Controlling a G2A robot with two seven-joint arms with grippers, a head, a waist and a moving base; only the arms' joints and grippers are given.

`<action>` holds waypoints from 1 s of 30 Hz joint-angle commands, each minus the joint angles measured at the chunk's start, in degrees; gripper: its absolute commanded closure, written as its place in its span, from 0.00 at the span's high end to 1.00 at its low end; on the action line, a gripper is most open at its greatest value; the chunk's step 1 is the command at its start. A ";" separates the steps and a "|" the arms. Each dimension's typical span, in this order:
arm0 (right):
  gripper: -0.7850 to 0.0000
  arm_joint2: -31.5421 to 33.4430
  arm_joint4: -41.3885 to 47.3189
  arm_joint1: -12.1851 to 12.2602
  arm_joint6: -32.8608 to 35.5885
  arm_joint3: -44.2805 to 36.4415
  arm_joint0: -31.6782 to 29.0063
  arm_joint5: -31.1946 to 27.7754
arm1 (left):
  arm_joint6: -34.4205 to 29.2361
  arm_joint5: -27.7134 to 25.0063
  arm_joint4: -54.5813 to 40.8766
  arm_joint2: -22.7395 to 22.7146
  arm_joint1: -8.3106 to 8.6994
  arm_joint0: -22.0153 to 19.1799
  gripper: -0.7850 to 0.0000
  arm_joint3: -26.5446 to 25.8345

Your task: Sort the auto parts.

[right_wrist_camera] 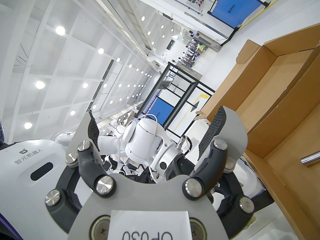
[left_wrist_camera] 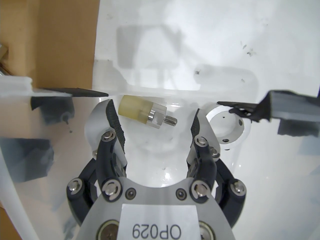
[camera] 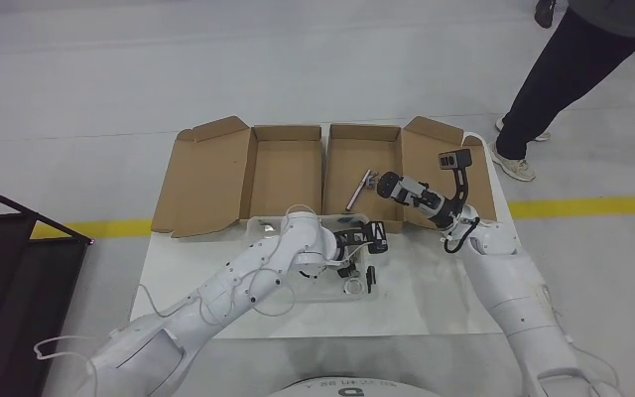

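Observation:
My left gripper is open and lowered into a clear plastic tray. Between its fingertips lies a yellowish cylindrical part with a metal hex and a threaded stud, not clamped. A white metal ring rests just beside one finger. In the top view the left gripper is at the tray's right end. My right gripper is open and empty, tipped sideways above the right cardboard box. A shiny metal rod lies in that box, and the rod's end shows on the box floor.
A second open cardboard box stands to the left of the first, both at the back of the white table. Box flaps spread outward. A person's legs are beyond the table's far right corner.

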 commanded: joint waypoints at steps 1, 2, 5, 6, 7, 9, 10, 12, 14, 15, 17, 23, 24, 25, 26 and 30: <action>1.00 0.00 0.00 0.00 0.00 0.00 0.00 0.00 | 0.14 0.04 0.08 0.10 -0.13 -0.18 0.75 0.37; 1.00 0.00 0.00 0.00 0.00 0.00 0.00 0.00 | 0.32 0.11 0.12 0.10 -0.18 -0.23 0.74 0.54; 1.00 0.00 0.00 0.00 0.00 0.00 0.00 0.00 | 0.62 0.10 0.14 0.08 -0.28 -0.29 0.71 1.07; 1.00 0.00 0.00 0.00 0.00 0.00 0.00 0.00 | 0.74 0.05 0.16 0.03 -0.30 -0.30 0.69 1.23; 1.00 0.00 0.00 0.00 0.00 0.00 0.00 0.00 | 0.89 0.02 0.21 -0.01 -0.30 -0.29 0.67 1.37; 1.00 0.00 0.00 0.00 0.00 0.00 0.00 0.00 | 1.14 -0.08 0.24 -0.13 -0.29 -0.21 0.54 1.64; 1.00 0.00 0.00 0.00 0.00 0.00 0.00 0.00 | 1.17 -0.14 0.30 -0.19 -0.26 -0.16 0.49 1.70; 1.00 0.00 0.00 0.00 0.00 0.00 0.00 0.00 | 1.29 -0.32 0.30 -0.45 -0.16 0.00 0.41 1.78; 1.00 0.00 0.00 0.00 0.00 0.00 0.00 0.00 | 1.36 -0.67 0.45 -0.83 0.03 0.18 0.27 1.78; 1.00 0.00 0.00 0.00 0.00 0.00 0.00 0.00 | 1.32 -0.76 0.50 -1.08 0.16 0.32 0.21 1.73; 1.00 0.00 0.00 0.00 0.00 0.00 0.00 0.00 | 1.17 -1.01 0.60 -1.70 0.47 0.64 0.08 1.42; 1.00 0.00 0.00 0.00 0.00 0.00 0.00 0.00 | 0.22 -0.86 1.27 -4.45 1.85 2.28 0.00 -1.23; 1.00 0.00 0.00 0.00 0.00 0.00 0.00 0.00 | -0.04 -0.96 1.31 -4.95 2.11 2.63 0.00 -1.85; 1.00 0.00 0.00 0.00 0.00 0.00 0.00 0.00 | -0.34 -1.01 1.34 -5.47 2.38 3.02 0.00 -2.54; 1.00 0.00 0.00 0.00 0.00 0.00 0.00 0.00 | -0.72 -1.12 1.36 -5.96 2.65 3.44 0.00 -3.31; 1.00 0.00 0.00 0.00 0.00 0.00 0.00 0.00 | -1.62 -1.48 0.19 -8.63 3.88 5.66 0.00 -6.68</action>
